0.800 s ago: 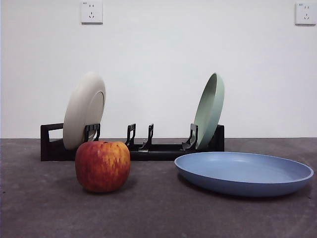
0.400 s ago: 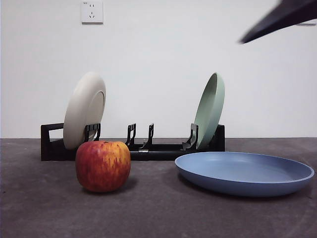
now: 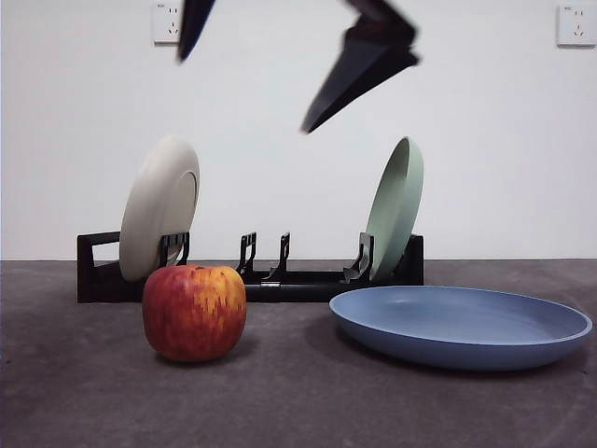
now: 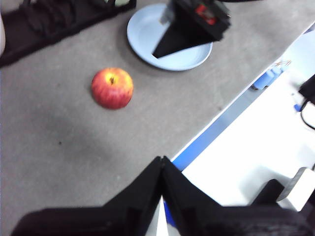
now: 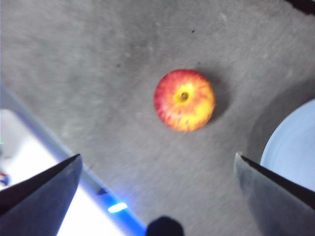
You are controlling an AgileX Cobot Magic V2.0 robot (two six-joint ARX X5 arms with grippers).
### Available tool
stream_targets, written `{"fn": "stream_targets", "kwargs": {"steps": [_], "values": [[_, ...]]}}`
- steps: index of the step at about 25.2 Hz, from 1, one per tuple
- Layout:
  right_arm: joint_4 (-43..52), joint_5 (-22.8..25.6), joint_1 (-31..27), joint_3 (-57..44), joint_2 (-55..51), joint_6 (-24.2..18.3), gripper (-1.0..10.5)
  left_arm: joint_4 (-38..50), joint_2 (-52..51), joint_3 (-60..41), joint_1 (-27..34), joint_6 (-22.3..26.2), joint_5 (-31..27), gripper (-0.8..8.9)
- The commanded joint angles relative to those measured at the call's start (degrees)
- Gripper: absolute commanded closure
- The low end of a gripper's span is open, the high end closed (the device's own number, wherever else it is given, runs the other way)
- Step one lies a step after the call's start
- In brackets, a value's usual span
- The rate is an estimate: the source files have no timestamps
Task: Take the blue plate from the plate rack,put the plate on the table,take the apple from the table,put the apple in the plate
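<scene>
The apple (image 3: 193,311) stands on the table (image 3: 298,411) in front of the plate rack (image 3: 280,282). The blue plate (image 3: 462,327) lies flat on the table to the apple's right, empty. My right gripper (image 3: 242,93) hangs high above the apple with its jaws wide open and empty; in the right wrist view (image 5: 157,156) the apple (image 5: 184,100) lies below between the jaws, with the blue plate (image 5: 295,147) at the side. My left gripper (image 4: 161,160) is shut and empty over the table's front edge, away from the apple (image 4: 112,87) and the blue plate (image 4: 147,34).
A cream-white plate (image 3: 159,207) stands in the rack's left end and a pale green plate (image 3: 395,207) in its right end. The left wrist view shows the rack (image 4: 49,24) and the right gripper (image 4: 189,27) above the blue plate. The table's edge (image 4: 216,128) is near.
The right gripper came in from the top right and moved left and lower; its open jaws now hang above the apple and rack. Apple and plates have not moved.
</scene>
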Motion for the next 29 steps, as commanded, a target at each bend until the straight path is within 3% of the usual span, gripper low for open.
{"fn": "stream_targets", "kwargs": {"steps": [1,7,10,13,20,21,25,26,29], "values": [[-0.9,1.6,0.7,4.5,6.0,-3.3,2.7,0.2,-2.1,-1.4,-0.2,-3.2,-1.5,8.21],[-0.9,2.8,1.0,12.7,17.2,-3.3,2.7,0.2,-5.8,-1.5,-0.2,-5.4,-2.8,8.21],[-2.6,7.2,1.3,16.8,23.7,-3.4,2.8,0.2,-7.4,-1.5,-0.2,-5.9,-2.8,8.21],[-3.4,8.5,1.5,17.8,28.1,-4.0,2.8,0.2,-8.0,-1.5,-0.2,-5.9,-2.8,8.21],[-4.5,7.9,1.9,17.8,33.5,-3.9,2.9,0.2,-8.0,-1.5,-0.2,-6.1,-2.8,8.21],[-4.8,7.1,2.0,17.8,33.5,-3.8,3.2,0.2,-8.0,-1.5,-0.2,-6.1,-2.8,8.21],[-8.9,6.1,2.0,17.8,33.5,-3.3,7.8,0.2,-8.0,-1.5,-0.2,-6.1,-3.0,8.21],[-8.9,6.2,2.1,17.8,33.5,-2.9,8.3,0.2,-8.0,-1.5,-0.2,-6.1,-3.0,8.21],[-7.9,6.2,2.1,17.8,33.5,-1.6,8.3,0.2,-8.0,-1.5,-0.2,-6.1,-3.0,8.21]]}}
